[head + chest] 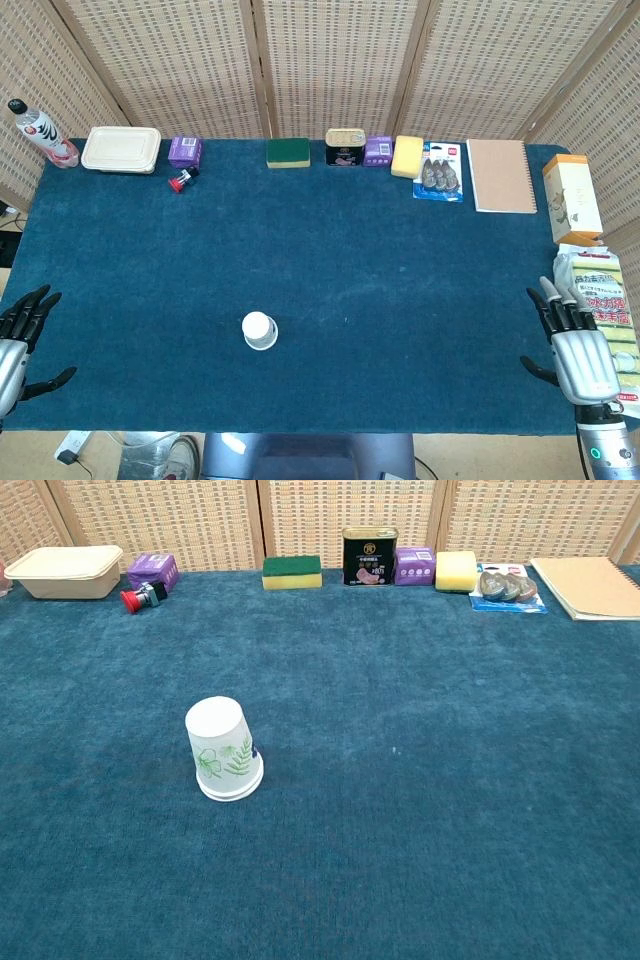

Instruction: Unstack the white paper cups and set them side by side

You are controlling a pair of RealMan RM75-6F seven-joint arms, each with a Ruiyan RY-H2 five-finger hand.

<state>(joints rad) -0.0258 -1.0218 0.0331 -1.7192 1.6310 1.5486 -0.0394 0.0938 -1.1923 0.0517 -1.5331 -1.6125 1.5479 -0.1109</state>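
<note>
Thin paper cups (224, 750), upside down, probably nested, will crush easily: with your empty spread left hand (20, 335) and right hand (578, 345), pinch the sides lightly.

- The white paper cups (224, 748) stand as one stack, upside down, the wide rim on the blue desk (420, 810) and the flat base on top.
- The outer cup is white with a pale green leaf print on its side; a thin edge at the bottom rim suggests a second cup nested inside, though the count is hard to tell.
- The stack (259, 330) sits upright in the near-left part of the desk, well apart from both hands.
</note>
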